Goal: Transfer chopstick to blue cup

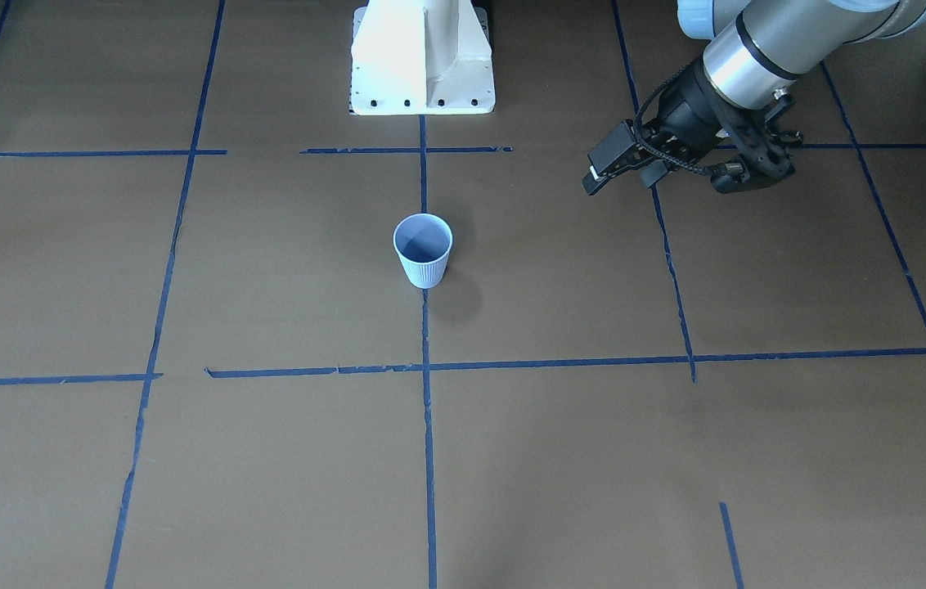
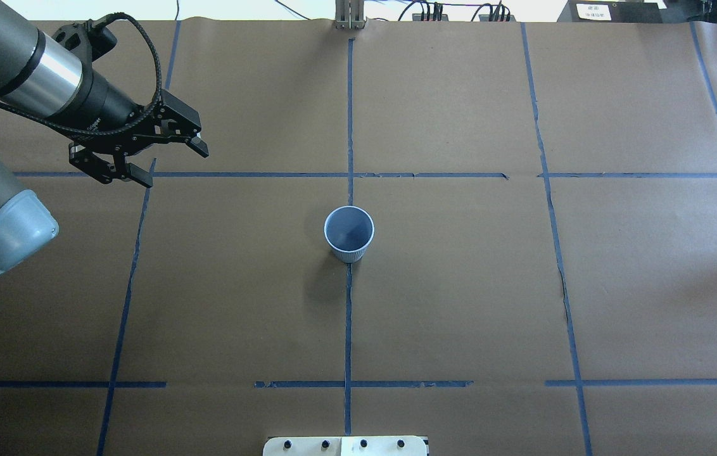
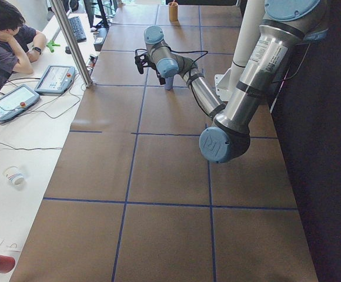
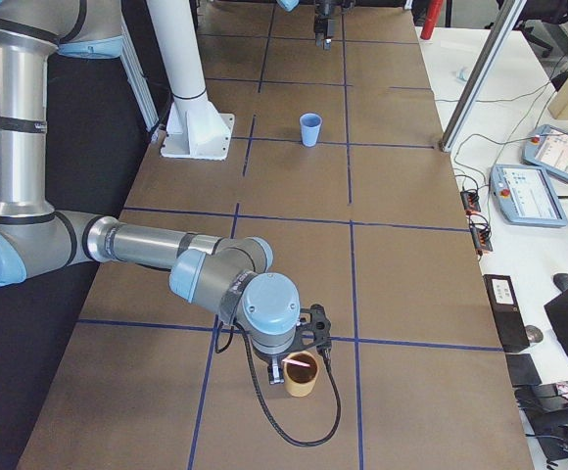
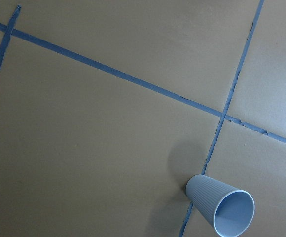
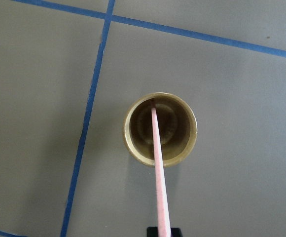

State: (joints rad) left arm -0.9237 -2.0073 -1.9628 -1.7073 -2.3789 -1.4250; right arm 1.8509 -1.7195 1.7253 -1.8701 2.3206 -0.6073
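Note:
The pale blue ribbed cup (image 2: pixel 349 234) stands upright and empty at the table's middle; it also shows in the front view (image 1: pixel 423 249) and the left wrist view (image 5: pixel 222 207). My left gripper (image 2: pixel 175 167) hangs open and empty above the table, well to the cup's left and a little beyond it (image 1: pixel 620 176). A salmon-pink chopstick (image 6: pixel 159 168) leans in a brown cup (image 6: pixel 190 133) at the table's right end. My right gripper (image 6: pixel 165 232) is right above that cup (image 4: pixel 301 382), its dark fingertips meeting around the stick's top end.
The robot's white base (image 1: pixel 422 57) stands at the table's near edge. Dark blue tape lines cross the brown table. An operator (image 3: pixel 0 41) sits beside a side bench with tablets (image 4: pixel 529 191) and cables.

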